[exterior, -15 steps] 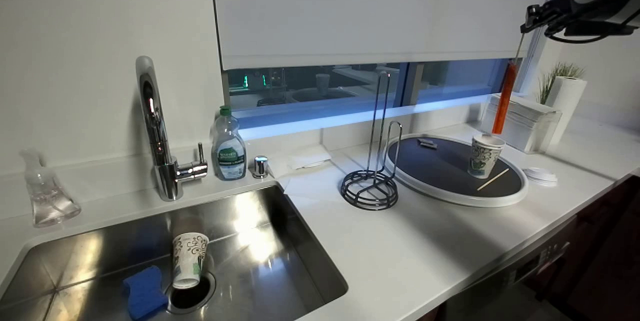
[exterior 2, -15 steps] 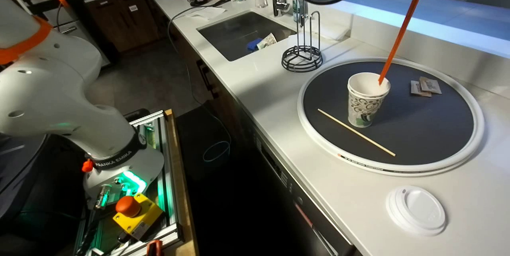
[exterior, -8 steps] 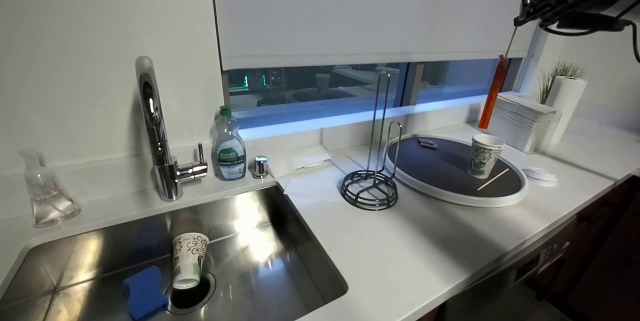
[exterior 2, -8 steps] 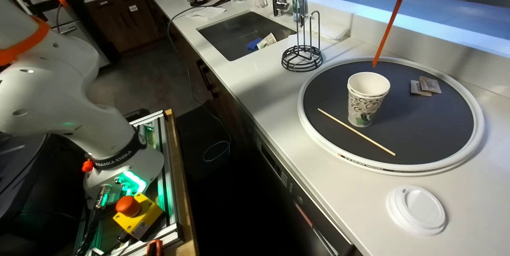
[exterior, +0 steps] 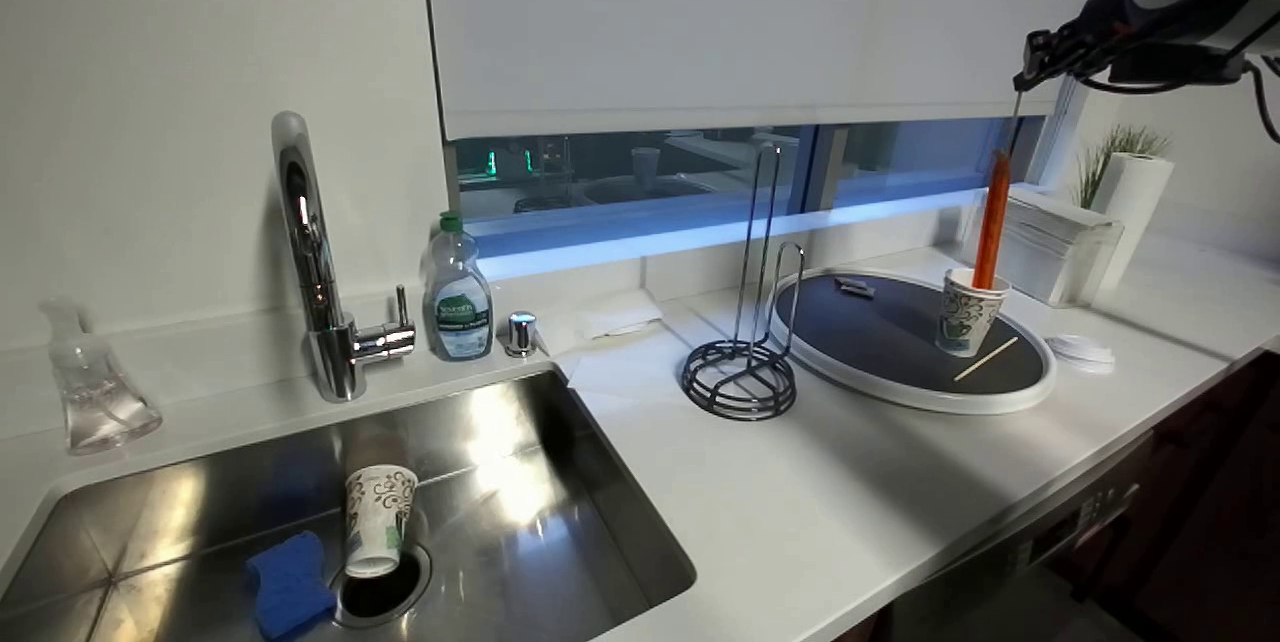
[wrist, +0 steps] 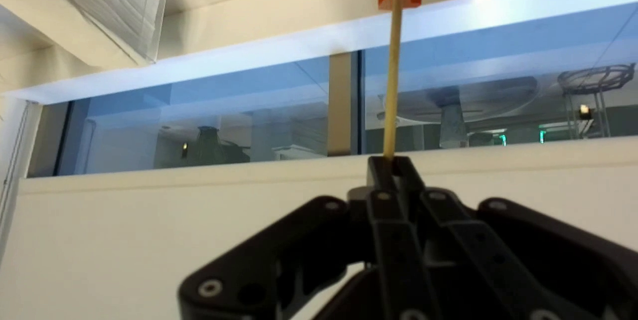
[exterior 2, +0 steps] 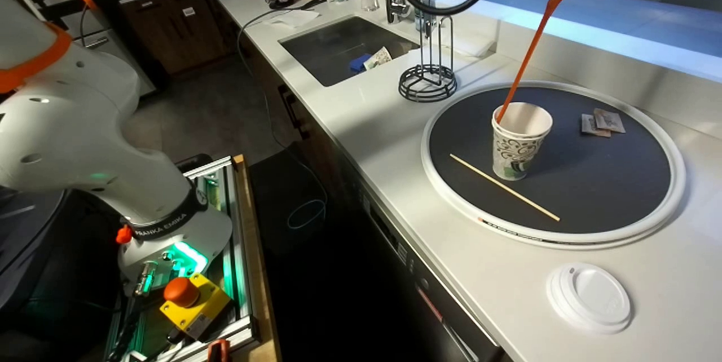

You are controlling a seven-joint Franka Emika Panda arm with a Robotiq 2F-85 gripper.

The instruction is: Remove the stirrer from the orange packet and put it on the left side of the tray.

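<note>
My gripper (exterior: 1020,84) is shut on the upper end of a thin wooden stirrer (exterior: 1016,122); the grip shows in the wrist view (wrist: 391,160). The stirrer's lower part is hidden inside the orange packet (exterior: 992,222), which hangs below the fingers, open end up. In an exterior view the packet (exterior 2: 527,60) leans, its lower tip at the mouth of a stacked paper cup (exterior 2: 519,153); the tip seems just inside the rim. The cup stands on the oval tray (exterior 2: 603,193). Another stirrer (exterior 2: 505,187) lies on the tray beside the cup. The gripper is out of this view.
A wire stand (exterior: 738,382) stands beside the tray. Small packets (exterior 2: 603,121) lie on the tray's far part. White lids (exterior 2: 589,297) lie on the counter. A stack of napkins (exterior: 1050,247) stands behind the tray. A black cable loop (exterior 2: 445,9) hangs above the wire stand.
The gripper rose slightly and moved left in an exterior view, then came down. The packet swung from tilted to nearly upright there, its tip now at the cup's mouth.
</note>
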